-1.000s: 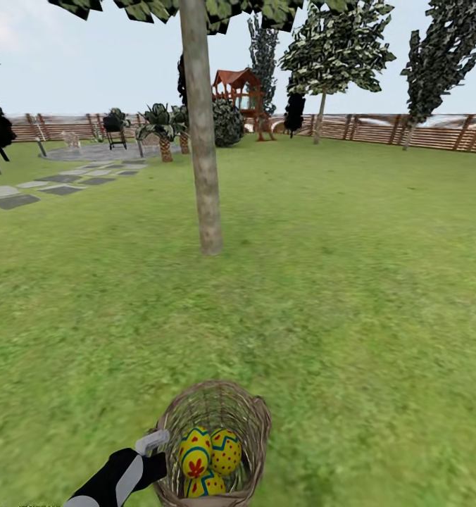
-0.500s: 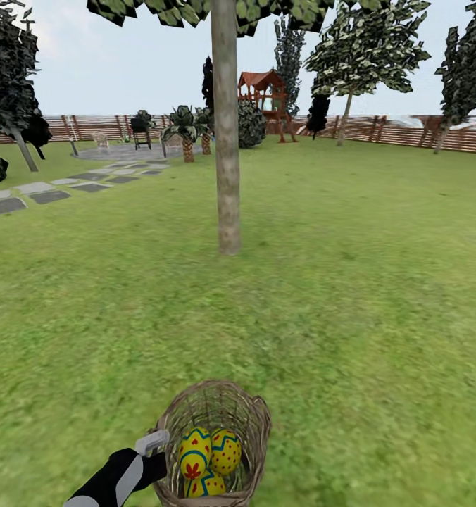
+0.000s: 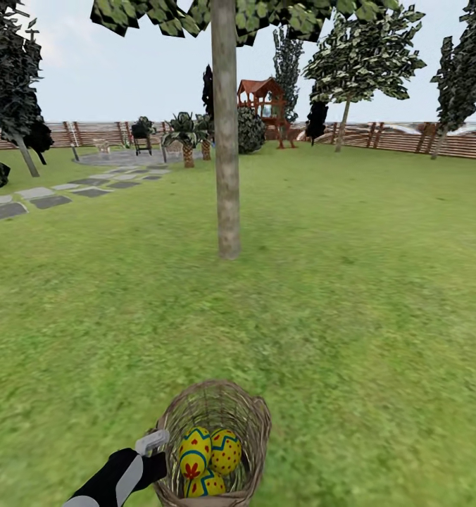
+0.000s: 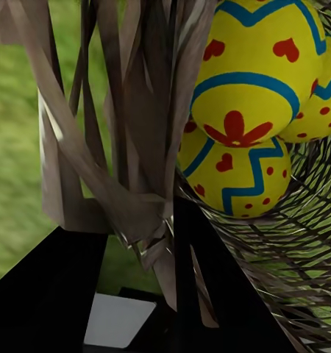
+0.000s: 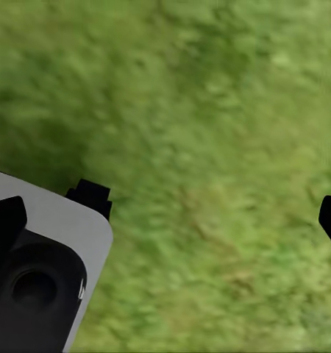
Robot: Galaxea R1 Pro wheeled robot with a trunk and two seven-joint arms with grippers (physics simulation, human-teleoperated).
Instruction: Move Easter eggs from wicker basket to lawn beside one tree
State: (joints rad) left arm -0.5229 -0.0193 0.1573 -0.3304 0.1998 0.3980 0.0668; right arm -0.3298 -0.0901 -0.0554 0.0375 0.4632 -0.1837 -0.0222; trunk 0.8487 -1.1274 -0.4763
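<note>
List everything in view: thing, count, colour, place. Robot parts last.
Easter eggs: three, yellow with red and blue patterns, inside the basket.
wicker basket: one, brown, low centre of the head view, over the grass.
lawn: green, all around.
tree: one, pale mottled trunk, straight ahead beyond the basket.
stepping stones: several, grey, far left.
fence: brown slats, along the back.
playhouse: one, red-brown, by the fence.
left gripper: black and white, closed on the basket's wicker side.
right gripper: black fingers spread wide over grass.

Black-and-white left arm (image 3: 118, 479), grey-tipped
</note>
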